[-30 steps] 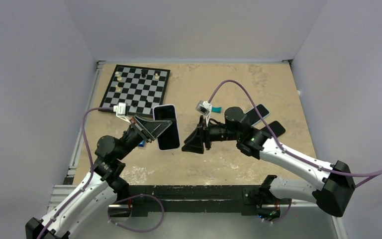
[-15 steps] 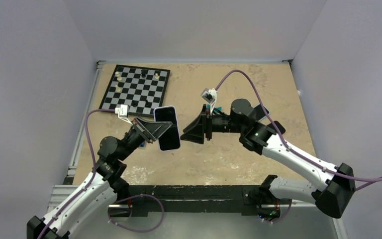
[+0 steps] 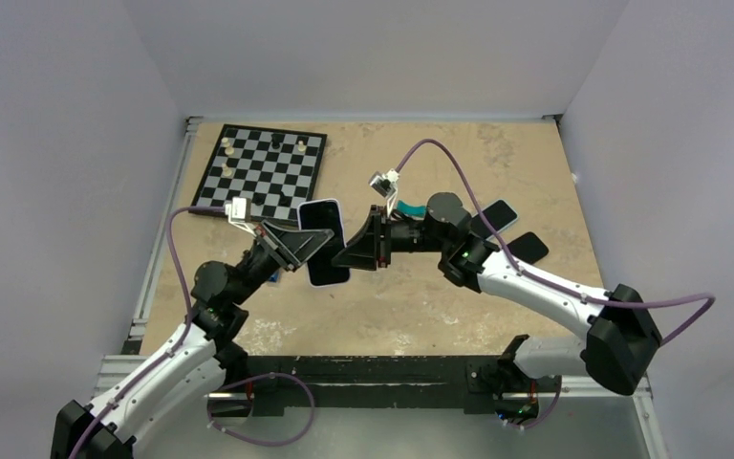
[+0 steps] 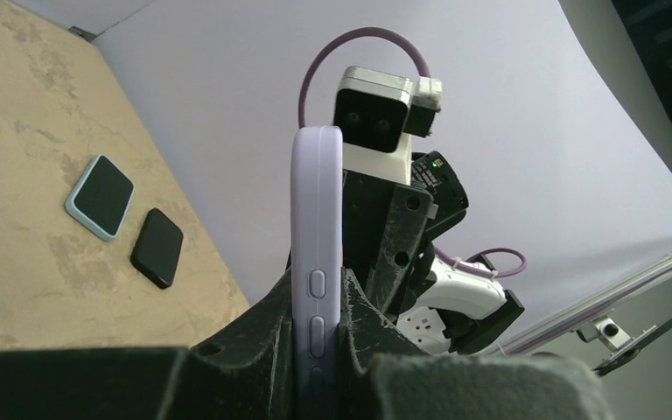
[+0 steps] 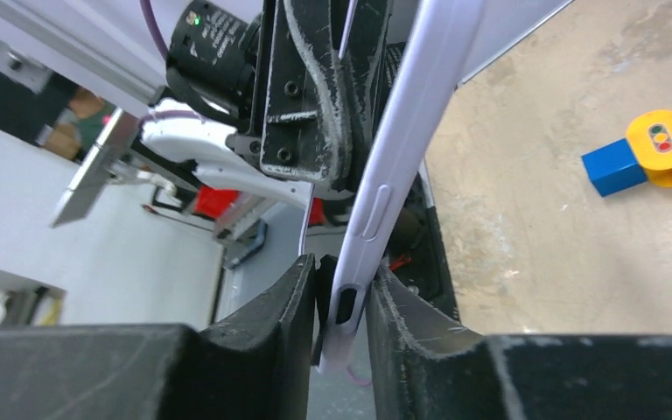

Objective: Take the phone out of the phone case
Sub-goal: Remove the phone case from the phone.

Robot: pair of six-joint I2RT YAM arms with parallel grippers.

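The phone in its lilac case (image 3: 323, 244) is held up in the air over the middle of the table. My left gripper (image 3: 298, 251) is shut on the case's lower part; in the left wrist view the case edge (image 4: 317, 254) with its side buttons stands upright between the fingers (image 4: 319, 302). My right gripper (image 3: 352, 256) has come in from the right. In the right wrist view its jaws (image 5: 343, 293) are closing round the corner of the case (image 5: 402, 149), near the port hole.
A chessboard (image 3: 263, 172) with a few pieces lies at the back left. Two more phones (image 3: 494, 218) (image 3: 528, 247) and a teal block (image 3: 411, 208) lie at the right. A blue-and-yellow toy block (image 5: 643, 153) sits on the table below the left gripper.
My right gripper has swung left from beside the phone onto its right edge, and its jaws now stand round the case. The left gripper still holds the phone, barely moved.
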